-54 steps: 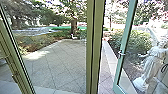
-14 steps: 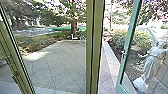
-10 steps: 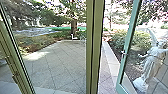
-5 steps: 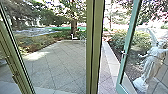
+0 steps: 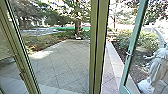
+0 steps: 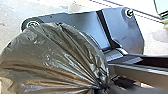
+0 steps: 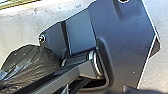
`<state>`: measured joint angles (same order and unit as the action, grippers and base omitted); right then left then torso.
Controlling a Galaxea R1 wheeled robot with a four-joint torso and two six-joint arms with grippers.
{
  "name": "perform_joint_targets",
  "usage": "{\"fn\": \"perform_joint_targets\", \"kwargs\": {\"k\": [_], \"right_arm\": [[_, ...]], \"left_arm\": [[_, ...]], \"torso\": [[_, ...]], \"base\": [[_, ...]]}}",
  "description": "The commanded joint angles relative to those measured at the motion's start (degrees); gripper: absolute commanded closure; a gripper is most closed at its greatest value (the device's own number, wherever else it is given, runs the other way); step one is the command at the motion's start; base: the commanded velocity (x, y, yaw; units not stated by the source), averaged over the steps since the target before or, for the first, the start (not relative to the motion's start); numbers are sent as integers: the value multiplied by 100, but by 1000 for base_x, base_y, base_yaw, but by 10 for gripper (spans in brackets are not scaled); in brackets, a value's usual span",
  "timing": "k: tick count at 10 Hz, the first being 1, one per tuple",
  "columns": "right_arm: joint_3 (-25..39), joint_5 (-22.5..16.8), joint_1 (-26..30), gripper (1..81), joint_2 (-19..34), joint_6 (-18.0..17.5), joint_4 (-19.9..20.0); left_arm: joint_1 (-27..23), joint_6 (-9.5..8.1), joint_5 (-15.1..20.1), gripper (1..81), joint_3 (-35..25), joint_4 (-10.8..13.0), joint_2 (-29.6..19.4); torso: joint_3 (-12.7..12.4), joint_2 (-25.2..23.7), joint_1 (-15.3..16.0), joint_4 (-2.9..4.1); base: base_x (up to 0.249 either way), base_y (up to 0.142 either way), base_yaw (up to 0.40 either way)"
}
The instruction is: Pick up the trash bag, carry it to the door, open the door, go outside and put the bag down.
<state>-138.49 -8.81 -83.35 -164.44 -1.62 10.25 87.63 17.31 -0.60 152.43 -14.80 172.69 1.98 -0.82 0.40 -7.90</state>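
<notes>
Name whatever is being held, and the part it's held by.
The trash bag, held at its gathered neck by the left gripper.

A round, shiny dark trash bag (image 6: 53, 58) with creases toward a tight neck.

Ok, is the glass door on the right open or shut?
Open. The glass door stands swung outward at an angle, its frame apart from the door post, with paving showing between them.
</notes>
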Motion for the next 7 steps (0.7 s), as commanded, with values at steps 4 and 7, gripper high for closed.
{"fn": "perform_joint_targets", "kwargs": {"k": [4, 7], "right_arm": [[-46, -349, 331, 10, -74, -49, 38], [-573, -349, 147, 10, -487, -5, -23]], "left_arm": [[-259, 27, 341, 811, -3, 30, -15], [-312, 9, 332, 811, 226, -5, 46]], "torso": [[0, 0, 0, 490], [0, 0, 0, 536]], "base": [[0, 0, 0], [0, 0, 0]]}}
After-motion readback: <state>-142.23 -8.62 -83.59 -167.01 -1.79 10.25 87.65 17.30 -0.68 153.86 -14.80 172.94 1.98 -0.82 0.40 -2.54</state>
